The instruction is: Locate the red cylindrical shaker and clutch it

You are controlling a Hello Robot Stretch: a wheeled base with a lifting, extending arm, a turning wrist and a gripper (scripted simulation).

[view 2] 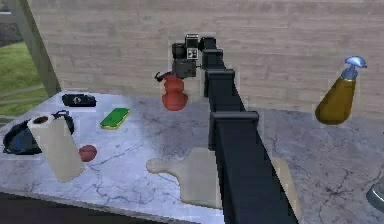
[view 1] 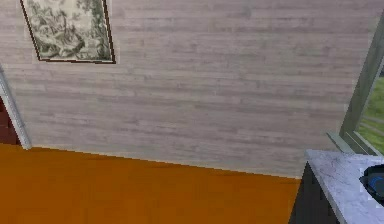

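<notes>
red shaker at the back of a marble counter, gripper at its top

the marble counter (view 2: 140, 140) runs along a pale plank wall (view 2: 270, 50). the red shaker (view 2: 174, 94), a squat red shape, shows near the counter's far edge, in front of the wall. the gripper (view 2: 168, 74) sits at its upper end, at the tip of the dark arm (view 2: 235, 140) that reaches out over the counter. the state of the fingers cannot be told, nor whether they hold anything.

on the counter's near left stands a paper towel roll (view 2: 55, 145), a small red round thing (view 2: 88, 152) just beside it and a dark bowl (view 2: 18, 138) behind it. a green sponge (view 2: 115, 118) lies farther in. a tan cutting board (view 2: 195, 175) lies near the front, partly under the arm. well to the right stands a yellow bottle (view 2: 340, 98) with a grey top. a window (view 2: 15, 70) shows grass.

ahead, an orange floor (view 1: 130, 190) meets the same planking, where a framed picture (view 1: 66, 28) hangs.
</notes>
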